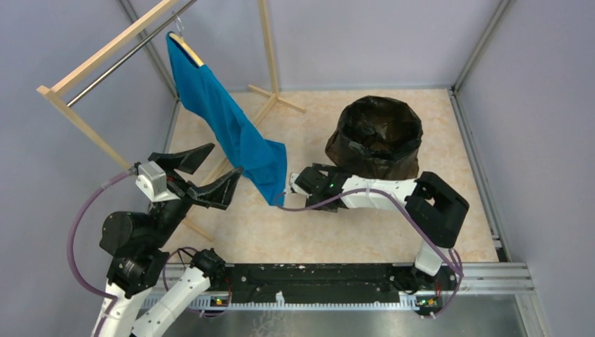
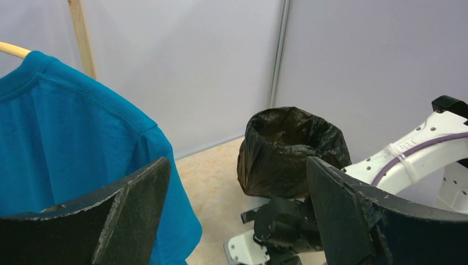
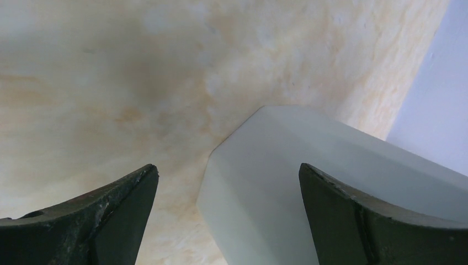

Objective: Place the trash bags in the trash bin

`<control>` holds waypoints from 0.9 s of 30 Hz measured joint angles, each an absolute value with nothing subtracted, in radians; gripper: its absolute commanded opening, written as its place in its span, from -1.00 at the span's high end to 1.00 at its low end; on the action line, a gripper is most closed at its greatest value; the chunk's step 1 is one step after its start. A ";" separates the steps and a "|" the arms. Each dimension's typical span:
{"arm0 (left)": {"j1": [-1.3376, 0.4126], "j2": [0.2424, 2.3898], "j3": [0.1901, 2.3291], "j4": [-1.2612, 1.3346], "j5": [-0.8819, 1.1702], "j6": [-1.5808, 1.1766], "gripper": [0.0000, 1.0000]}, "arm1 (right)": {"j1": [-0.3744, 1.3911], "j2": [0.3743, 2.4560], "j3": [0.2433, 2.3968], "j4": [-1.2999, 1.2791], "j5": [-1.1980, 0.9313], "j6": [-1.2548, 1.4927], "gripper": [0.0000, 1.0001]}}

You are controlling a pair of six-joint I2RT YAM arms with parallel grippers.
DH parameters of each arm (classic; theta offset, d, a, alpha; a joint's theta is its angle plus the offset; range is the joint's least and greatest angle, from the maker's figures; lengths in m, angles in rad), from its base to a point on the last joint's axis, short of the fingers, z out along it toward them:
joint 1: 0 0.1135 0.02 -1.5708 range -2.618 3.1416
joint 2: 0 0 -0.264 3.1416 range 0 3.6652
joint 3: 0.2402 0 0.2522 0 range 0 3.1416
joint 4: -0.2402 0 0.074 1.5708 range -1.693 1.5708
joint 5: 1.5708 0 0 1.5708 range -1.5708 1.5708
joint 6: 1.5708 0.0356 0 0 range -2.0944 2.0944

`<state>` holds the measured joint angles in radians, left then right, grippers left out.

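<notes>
grey panel walls close in a beige marbled table [image 1: 295, 232], and your two arms are bolted at its near edge along the bottom of the top view. at the upper left a wooden rack [image 1: 105, 49] carries a blue t-shirt [image 1: 231, 126] that hangs down toward the middle of the frame.

the trash bag [image 1: 379, 137] sits right of centre in the upper half of the top view. it is a glossy, crinkled black sack standing up as a mound with its mouth open upward. from above you see only black film there. the trash bin [image 3: 331, 182] shows only in the right wrist view, as a frosted-white faceted wall filling the lower right of that frame, standing on the table.

your right gripper [image 1: 312, 179] lies low at the centre of the top view, just beside the lower left foot of the bag. its fingers are spread wide and hold nothing. the bin's wall lies ahead, nearer the right-hand finger [image 3: 353, 221] than the left. you cannot tell from these views whether a finger touches it.

your left gripper [image 1: 210, 175] is held up off the table at the left, its fingers likewise wide apart and empty, just beside the hem of the t-shirt. in the left wrist view the bag [image 2: 292, 149] appears between its fingers, well apart from them.
</notes>
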<state>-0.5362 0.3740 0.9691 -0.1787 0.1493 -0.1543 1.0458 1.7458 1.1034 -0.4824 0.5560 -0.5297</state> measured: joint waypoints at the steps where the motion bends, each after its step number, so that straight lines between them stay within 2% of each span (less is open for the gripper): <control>1: -0.536 0.376 0.966 -0.177 0.152 -0.154 -0.97 | 1.017 1.746 1.096 -0.474 0.561 -0.528 -0.97; 15: -0.536 0.418 0.950 -0.153 0.194 -0.156 -0.97 | 0.696 1.746 1.064 -0.420 0.657 -0.454 -0.97; 18: -0.536 0.424 0.939 -0.138 0.200 -0.155 -0.97 | 0.735 1.746 1.107 -0.493 0.658 -0.376 -0.97; 21: -0.536 0.433 0.928 -0.124 0.205 -0.155 -0.97 | 0.844 1.745 1.177 -0.540 0.636 -0.255 -0.97; 27: -0.536 0.443 0.916 -0.118 0.213 -0.155 -0.97 | 1.007 1.680 1.203 -0.575 0.514 0.133 -0.97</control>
